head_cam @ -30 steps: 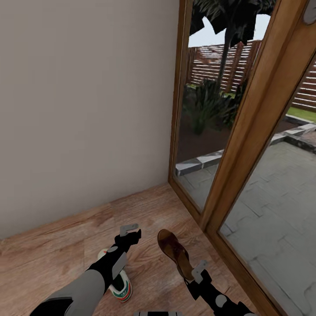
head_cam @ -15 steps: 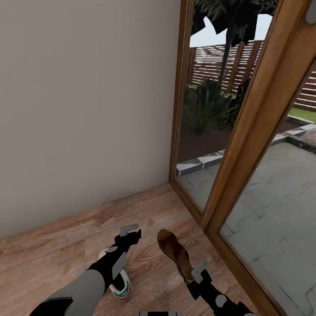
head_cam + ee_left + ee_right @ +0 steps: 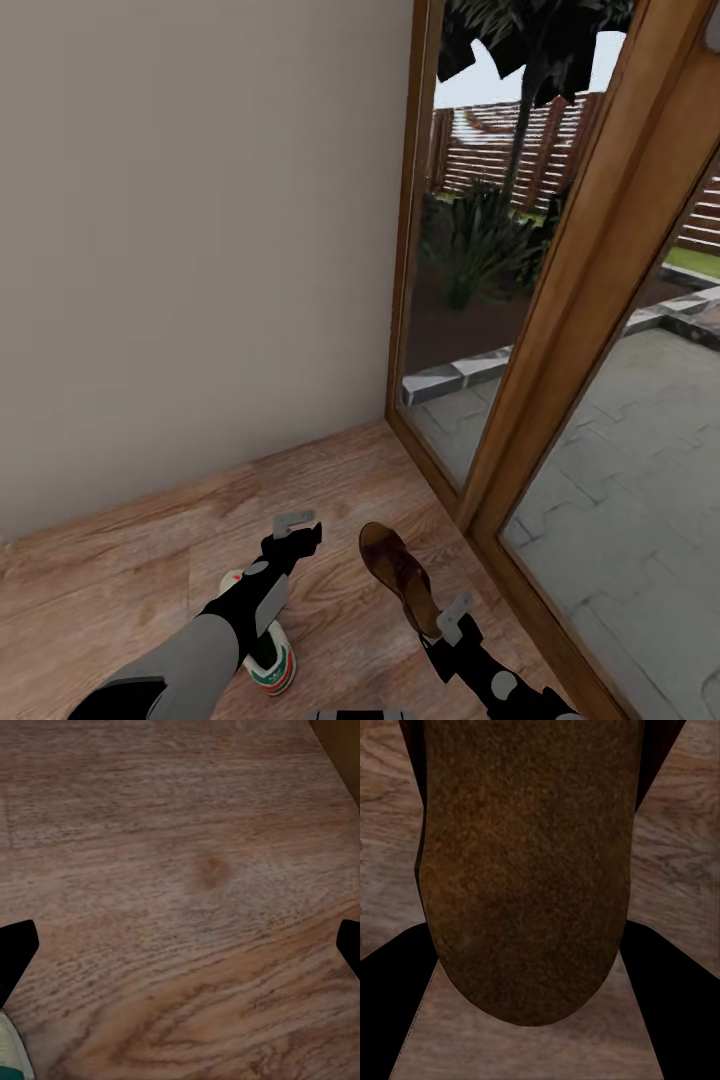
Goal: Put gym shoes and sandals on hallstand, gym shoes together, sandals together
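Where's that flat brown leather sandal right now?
In the head view the flat brown leather sandal is held over the wood-plank floor near the glass door's wooden frame, its near end in the right claw.

so there's one flat brown leather sandal with a dark insole [image 3: 398, 575] held in the right claw over the light brown wood-plank corridor floor [image 3: 150, 570], near the wooden door frame on the right, toe pointing away toward the far corner. in the right wrist view its rounded brown end [image 3: 529, 877] sits right up close. left of it, well apart, a white sneaker with teal stripes and red accents [image 3: 270, 665] lies on the floor, mostly hidden under the arm, its edge [image 3: 13, 1050] just peeking into the left wrist view
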Motion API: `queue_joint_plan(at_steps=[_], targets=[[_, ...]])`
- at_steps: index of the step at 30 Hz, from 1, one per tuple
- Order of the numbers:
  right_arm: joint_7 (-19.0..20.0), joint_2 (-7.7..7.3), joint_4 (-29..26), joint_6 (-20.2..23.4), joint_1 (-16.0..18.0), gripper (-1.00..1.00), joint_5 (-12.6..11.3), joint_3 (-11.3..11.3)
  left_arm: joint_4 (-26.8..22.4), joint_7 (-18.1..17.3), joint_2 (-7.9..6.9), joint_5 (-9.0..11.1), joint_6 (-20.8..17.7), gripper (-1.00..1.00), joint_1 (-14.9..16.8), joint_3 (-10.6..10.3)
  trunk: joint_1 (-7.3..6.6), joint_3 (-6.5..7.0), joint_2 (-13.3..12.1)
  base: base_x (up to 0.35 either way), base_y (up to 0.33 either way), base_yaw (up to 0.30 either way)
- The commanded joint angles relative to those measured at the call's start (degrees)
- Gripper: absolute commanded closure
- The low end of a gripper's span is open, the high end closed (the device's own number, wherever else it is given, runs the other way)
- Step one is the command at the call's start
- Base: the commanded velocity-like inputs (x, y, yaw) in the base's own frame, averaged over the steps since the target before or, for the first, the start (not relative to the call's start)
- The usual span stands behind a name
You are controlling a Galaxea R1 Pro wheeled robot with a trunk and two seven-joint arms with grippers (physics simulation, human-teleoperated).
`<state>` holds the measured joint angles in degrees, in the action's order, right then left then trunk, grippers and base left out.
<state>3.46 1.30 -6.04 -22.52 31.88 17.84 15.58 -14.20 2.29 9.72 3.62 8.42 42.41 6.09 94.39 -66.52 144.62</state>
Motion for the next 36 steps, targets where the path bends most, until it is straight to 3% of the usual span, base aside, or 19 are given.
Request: queue_joint_plan(at_steps=[1,16,26,36], targets=[[0.1,0.0,0.0,-0.2,0.0,1.0,0.1,0.0,0.1,0.0,0.04,0.4,0.2,-1.0,0.0,0.2,-0.01,-0.01,0.0,0.015,-0.02,0.227],[0.1,0.01,0.0,-0.2,0.0,1.0,0.1,0.0,0.1,0.0,0.07,0.4,0.2,-1.0,0.0,0.2,-0.01,0.61,0.0,0.005,-0.013,0.26],[0.1,-0.02,0.0,-0.2,0.0,1.0,0.1,0.0,0.1,0.0,0.12,0.4,0.2,-1.0,0.0,0.1,-0.01,0.71,0.0,0.066,-0.235,0.061],[0.1,0.01,0.0,-0.2,0.0,1.0,0.1,0.0,0.1,0.0,0.12,0.4,0.2,-1.0,0.0,0.1,-0.01,0.9,0.0,0.009,-0.034,0.176]])
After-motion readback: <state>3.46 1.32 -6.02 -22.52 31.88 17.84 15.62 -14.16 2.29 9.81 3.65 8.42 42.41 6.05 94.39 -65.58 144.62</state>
